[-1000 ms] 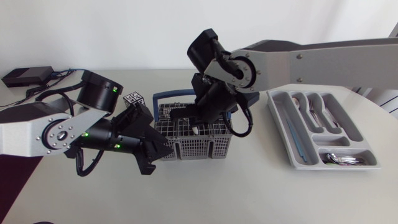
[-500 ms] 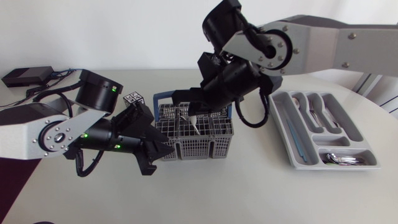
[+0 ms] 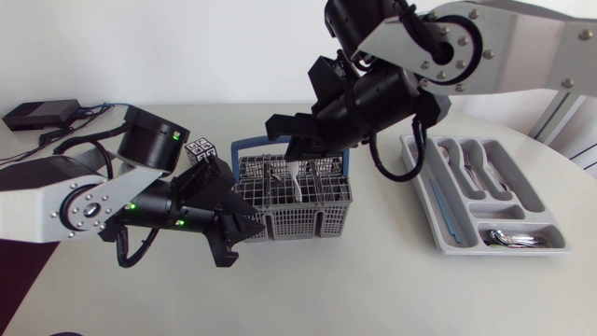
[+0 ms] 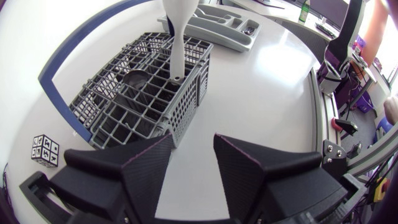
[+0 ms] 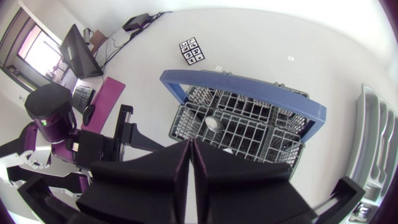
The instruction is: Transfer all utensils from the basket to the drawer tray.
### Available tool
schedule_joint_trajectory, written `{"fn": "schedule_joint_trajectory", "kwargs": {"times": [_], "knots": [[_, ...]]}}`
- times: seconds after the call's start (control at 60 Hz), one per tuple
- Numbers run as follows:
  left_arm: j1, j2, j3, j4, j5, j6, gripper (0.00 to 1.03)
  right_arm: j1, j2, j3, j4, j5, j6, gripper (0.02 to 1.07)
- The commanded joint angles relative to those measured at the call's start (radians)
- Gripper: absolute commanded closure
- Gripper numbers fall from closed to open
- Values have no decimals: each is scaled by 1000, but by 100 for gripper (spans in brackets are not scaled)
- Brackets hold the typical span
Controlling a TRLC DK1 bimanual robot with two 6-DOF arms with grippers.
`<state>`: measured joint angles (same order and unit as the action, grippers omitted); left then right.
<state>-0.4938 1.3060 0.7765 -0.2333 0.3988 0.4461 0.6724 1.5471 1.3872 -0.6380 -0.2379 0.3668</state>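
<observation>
Right gripper (image 5: 190,149) clamps a white-handled utensil (image 4: 177,43) upright over the basket (image 3: 294,201), mid-desk. Left gripper (image 4: 193,142) sits wide at the basket's corner. Tray (image 3: 524,191) lies near the desk's right edge.

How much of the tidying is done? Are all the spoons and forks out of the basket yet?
Not yet. Done: several metal utensils already lie in the drawer tray. In hand: the right gripper is shut on a white utensil hanging over the basket. Left: at least one spoon sits in the basket; the left gripper is open beside it.
</observation>
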Motion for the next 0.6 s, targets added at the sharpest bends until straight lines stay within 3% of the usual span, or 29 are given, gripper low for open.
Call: {"fn": "schedule_joint_trajectory", "kwargs": {"times": [0.0, 0.267, 0.583], "knots": [[-8, -5, -23, 9, -6, -1, 55, 7, -47, 30, -20, -3, 1, 100], [-5, -14, -25, 9, -6, -1, 55, -114, -206, 26, -147, -55, -31, 100], [-3, -19, -19, 5, -14, -7, 55, -537, -340, -206, -229, -60, -236, 100]]}}
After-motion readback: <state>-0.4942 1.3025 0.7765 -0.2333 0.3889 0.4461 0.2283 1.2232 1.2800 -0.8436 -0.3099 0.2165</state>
